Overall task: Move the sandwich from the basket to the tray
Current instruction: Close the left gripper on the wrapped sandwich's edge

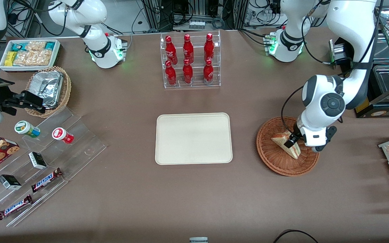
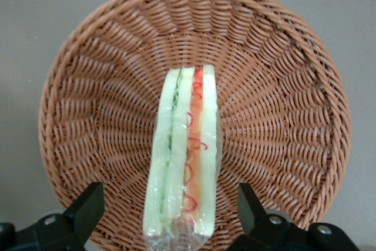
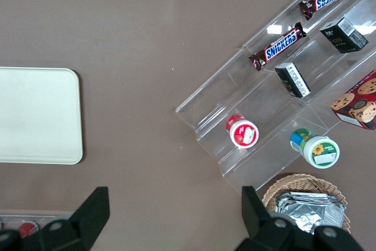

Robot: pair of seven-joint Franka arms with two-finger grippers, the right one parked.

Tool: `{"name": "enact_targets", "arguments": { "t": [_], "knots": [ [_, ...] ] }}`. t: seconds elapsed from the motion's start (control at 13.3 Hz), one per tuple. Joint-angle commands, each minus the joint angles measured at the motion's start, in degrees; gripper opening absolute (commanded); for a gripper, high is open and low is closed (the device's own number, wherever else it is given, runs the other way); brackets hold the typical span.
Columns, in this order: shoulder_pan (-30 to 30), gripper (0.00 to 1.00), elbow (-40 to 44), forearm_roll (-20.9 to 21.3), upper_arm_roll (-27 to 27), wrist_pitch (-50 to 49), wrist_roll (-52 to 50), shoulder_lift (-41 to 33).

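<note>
Sandwich (image 2: 182, 157) wedge, woven basket (image 2: 282, 86); end effector (image 2: 167, 213) astride.

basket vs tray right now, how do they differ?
Basket is round, reddish-brown woven wicker; tray is a rectangular, smooth, cream one. Basket holds the sandwich, with the gripper over it, jaws open either side; tray holds nothing. Both are shallow and lie flat on the table.

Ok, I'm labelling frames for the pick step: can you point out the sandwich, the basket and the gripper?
sandwich (image 2: 187, 157): left wrist view, layered cut edge.
basket (image 1: 274, 162): front view, bare woven rim nearest the camera.
gripper (image 2: 170, 213): left wrist view, midway between the open fingers straddling the sandwich.
</note>
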Motion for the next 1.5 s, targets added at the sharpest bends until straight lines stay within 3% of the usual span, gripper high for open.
{"name": "enact_targets", "arguments": {
  "t": [0.0,0.15,0.22,0.3,0.38,0.53,0.6,0.82,0.97,1.2,1.43],
  "knots": [
    [-1.01,1.0,-0.25,0.73,0.49,2.28,-1.86,1.33],
    [-1.1,0.99,-0.25,0.73,0.49,2.64,-1.86,1.95],
    [-1.1,0.92,-0.25,0.73,0.49,2.73,-1.86,2.04],
    [-1.1,0.8,-0.07,0.73,0.49,2.64,-1.86,2.3],
    [-1.1,0.58,-0.07,0.73,0.49,2.64,-2.21,2.39],
    [-1.1,0.25,0.37,0.73,0.49,2.47,-2.92,2.39],
    [-1.1,0.19,0.81,0.82,0.49,2.03,-2.66,2.39],
    [-1.1,0.18,2.91,0.91,0.49,0.28,-2.13,2.57],
    [-1.27,0.18,8.07,1.43,-0.12,-9.78,-0.73,1.96],
    [-1.36,0.18,18.01,1.43,-3.1,-24.57,2.97,1.96],
    [-1.36,0.18,24.17,1.26,-8.72,-28.21,2.19,2.57]
  ]
}}
